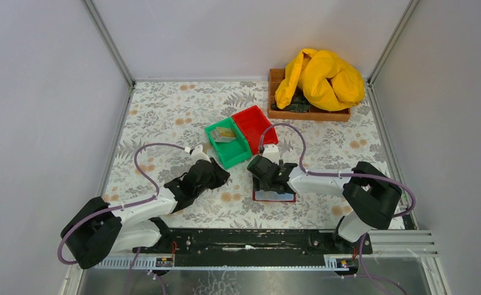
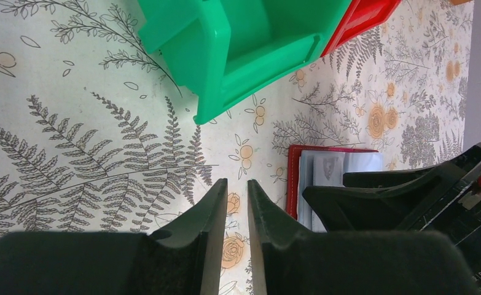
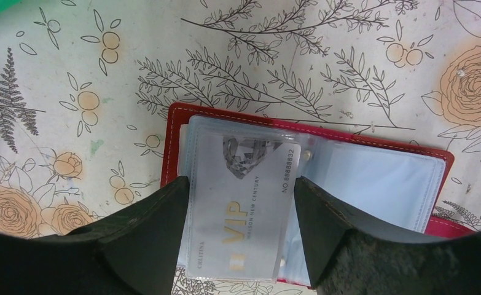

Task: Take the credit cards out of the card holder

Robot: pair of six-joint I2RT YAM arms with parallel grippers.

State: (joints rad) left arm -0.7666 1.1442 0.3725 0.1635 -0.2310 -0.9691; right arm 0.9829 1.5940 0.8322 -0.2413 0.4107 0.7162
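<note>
Your right tool (image 3: pixel 241 187) stands with its two dark, matte wedge-shaped fingers (image 3: pixel 158 221) spread wide, one on either side of a credit card (image 3: pixel 244 203). You cannot tell from these views whether the fingers press the card's edges. The card is a thin silver-grey rectangle, glossy, with gold "VIP" lettering and a faceted diamond print. It lies on the open card holder (image 3: pixel 225 115), which sits flat on the table (image 1: pixel 164 117) just in front of the right arm's wrist. The holder is a slim rectangle with a stitched dark red border, and its inner face carries pale grey-blue, clear plastic sleeves that catch the light.

Your left tool (image 2: pixel 236 184) has its tapered black fingers nearly together, with only a slim gap between them and nothing in it. It hovers over the floral-printed table covering, near the holder's left edge.

Just beyond both tools are two moulded plastic bins side by side and touching, a green bin (image 1: pixel 227 142) and a red bin (image 1: pixel 253 126), both smooth with thick rims. Something flat and pale lies in the green one, too small to make out. At the far right a shallow wooden tray (image 1: pixel 276 77) holds a crumpled yellow cloth (image 1: pixel 320 77).
</note>
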